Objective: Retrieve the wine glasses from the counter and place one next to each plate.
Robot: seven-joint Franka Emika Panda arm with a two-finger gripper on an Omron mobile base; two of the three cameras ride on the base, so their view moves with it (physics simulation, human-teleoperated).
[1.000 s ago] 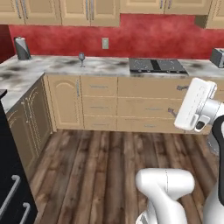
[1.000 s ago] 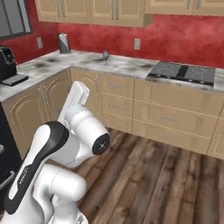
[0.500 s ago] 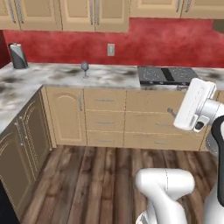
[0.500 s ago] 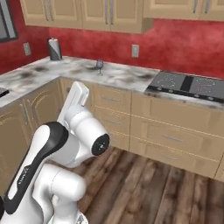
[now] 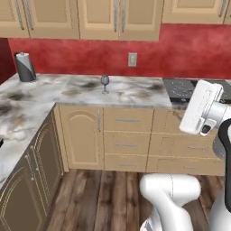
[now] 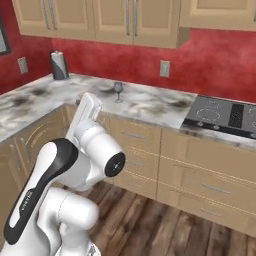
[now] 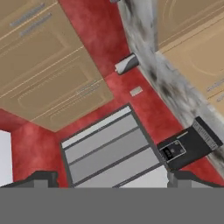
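Note:
One wine glass (image 5: 104, 83) stands upright on the white marble counter (image 5: 131, 92) in front of the red wall, well ahead of the arm. The right base view shows the same wine glass (image 6: 118, 90) on the counter (image 6: 150, 105). The plates are out of view. My gripper (image 7: 111, 178) is open with nothing between its fingertips (image 7: 43, 178). It is raised and looks toward the wall and upper cabinets, far from the glass. The white hand (image 5: 200, 106) is held up at the right of the left base view, and the hand (image 6: 88, 109) sits at centre left in the right base view.
A grey paper-towel roll (image 5: 25, 66) stands at the counter's back left corner. A black cooktop (image 6: 225, 115) lies in the counter to the right of the glass. Tan drawers and doors (image 5: 128, 144) run below, with wooden floor (image 5: 99, 198) in front. A black coffee machine (image 7: 188, 146) sits on the side counter.
The whole picture has shifted: the base has driven closer to the counter, so the glass and cabinets look larger and nearer the middle. The arm's pose and the open gripper are unchanged.

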